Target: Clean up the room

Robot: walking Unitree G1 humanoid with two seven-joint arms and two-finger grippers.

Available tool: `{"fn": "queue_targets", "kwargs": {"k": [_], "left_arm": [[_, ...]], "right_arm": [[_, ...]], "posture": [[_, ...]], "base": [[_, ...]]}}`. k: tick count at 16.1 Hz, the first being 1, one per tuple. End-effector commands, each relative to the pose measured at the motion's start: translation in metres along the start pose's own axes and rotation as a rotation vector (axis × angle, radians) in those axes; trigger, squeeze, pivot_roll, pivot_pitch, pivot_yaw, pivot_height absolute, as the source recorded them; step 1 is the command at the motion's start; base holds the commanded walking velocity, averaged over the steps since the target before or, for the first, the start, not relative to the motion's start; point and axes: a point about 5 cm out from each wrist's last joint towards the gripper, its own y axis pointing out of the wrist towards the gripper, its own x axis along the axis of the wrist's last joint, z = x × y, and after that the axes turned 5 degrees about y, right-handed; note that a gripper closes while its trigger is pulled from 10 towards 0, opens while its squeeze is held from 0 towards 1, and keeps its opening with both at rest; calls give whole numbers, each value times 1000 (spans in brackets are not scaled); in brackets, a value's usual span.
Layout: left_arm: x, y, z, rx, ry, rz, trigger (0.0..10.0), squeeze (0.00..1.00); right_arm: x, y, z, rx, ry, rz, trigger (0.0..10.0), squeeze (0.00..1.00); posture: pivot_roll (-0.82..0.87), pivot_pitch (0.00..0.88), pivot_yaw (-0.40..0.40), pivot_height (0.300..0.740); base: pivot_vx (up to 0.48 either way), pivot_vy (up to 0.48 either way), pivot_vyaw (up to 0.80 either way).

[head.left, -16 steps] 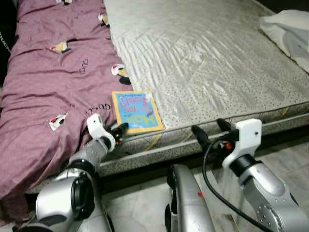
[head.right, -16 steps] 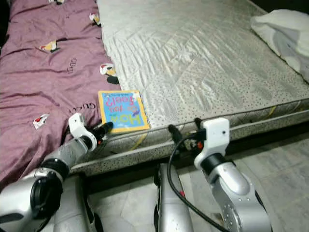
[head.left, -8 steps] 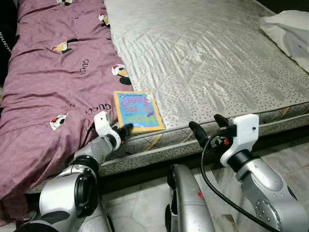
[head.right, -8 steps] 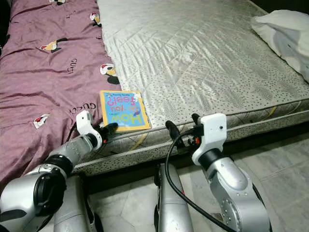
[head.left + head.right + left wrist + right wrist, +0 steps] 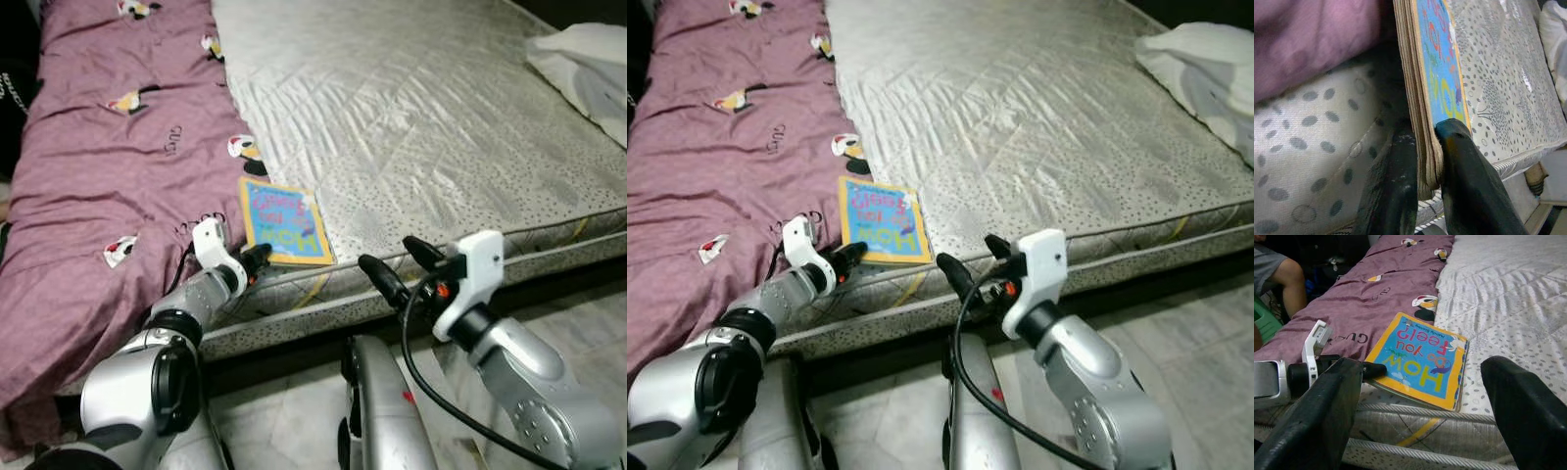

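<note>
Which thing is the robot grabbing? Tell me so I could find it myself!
Find the big bed with the bare grey mattress and the purple blanket beside it. At the near edge, where they meet, lies a flat book, pinched by the left hand. It is bright blue and yellow with colourful letters.

light: bright, even on mattress (image 5: 421, 117), sheen far-centre | shadow: dark under bed's near edge | focus: head views slightly blurred; wrist-view fingers blurred
</note>
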Motion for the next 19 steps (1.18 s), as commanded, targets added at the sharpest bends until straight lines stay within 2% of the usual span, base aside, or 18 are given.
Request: {"fn": "queue_targets", "kwargs": {"k": [1, 4, 5, 6, 8, 9, 11, 13, 14, 15, 16, 17, 18, 19], "left_arm": [[2, 1, 0, 19, 67, 6, 0, 0], [23, 0, -2, 23, 97, -95, 0, 0], [37, -1, -3, 29, 131, -150, 0, 0], [42, -2, -3, 38, 157, -172, 0, 0], [48, 0, -15, -30, 255, -252, 0, 0], [49, -1, -16, -35, 254, -262, 0, 0], [72, -9, -14, -32, 276, -400, 0, 0], [87, -19, -11, -41, 312, -492, 0, 0], [92, -29, -7, -47, 388, -534, 0, 0], [91, -32, -6, -47, 422, -540, 0, 0], [86, -43, -3, -59, 495, -569, 0, 0], [81, -53, 2, -40, 507, -584, 0, 0], [78, -61, 4, -32, 561, -595, 0, 0], [76, -63, 4, -30, 600, -592, 0, 0]], "right_arm": [[-2, 4, -2, -4, -19, 4, 10000, 0], [-7, 15, -11, -76, -51, -13, 10000, 0], [-8, 22, -13, -111, -73, -34, 10000, 0], [-9, 27, -13, -127, -88, -44, 10000, 0], [-19, 43, -11, -159, -79, -73, 10000, 0], [-20, 44, -11, -159, -77, -74, 10000, 0], [-30, 57, -5, -157, -57, -78, 10000, 0], [-31, 63, -14, -230, -59, -116, 10000, 0], [-33, 64, -26, -311, -31, -132, 10000, 0], [-35, 64, -30, -333, -25, -136, 10000, 0], [-38, 65, -36, -374, -3, -158, 10000, 0], [-39, 67, -40, -401, -4, -165, 10000, 0], [-38, 69, -41, -405, 7, -182, 10000, 0], [-37, 70, -41, -400, 13, -188, 10000, 0]], "posture": [[-198, 0, -30, 527], [-155, 0, -24, 527], [-119, 0, -14, 527], [-94, 0, -10, 527], [-48, 0, -9, 527], [-48, 0, -9, 527], [-5, 0, -11, 527], [11, 0, 1, 527], [19, 0, 12, 527], [24, 0, 16, 527], [36, 0, 22, 527], [55, 0, 27, 527], [63, 0, 26, 532], [66, 0, 25, 536]], "base": [[0, 0, 0], [0, 0, 0], [0, 0, 0], [0, 0, 0], [0, 0, 0], [0, 0, 0], [0, 0, 0], [0, 0, 0], [0, 0, 0], [0, 0, 0], [0, 0, 0], [0, 0, 0], [0, 0, 0], [0, 0, 0]]}}
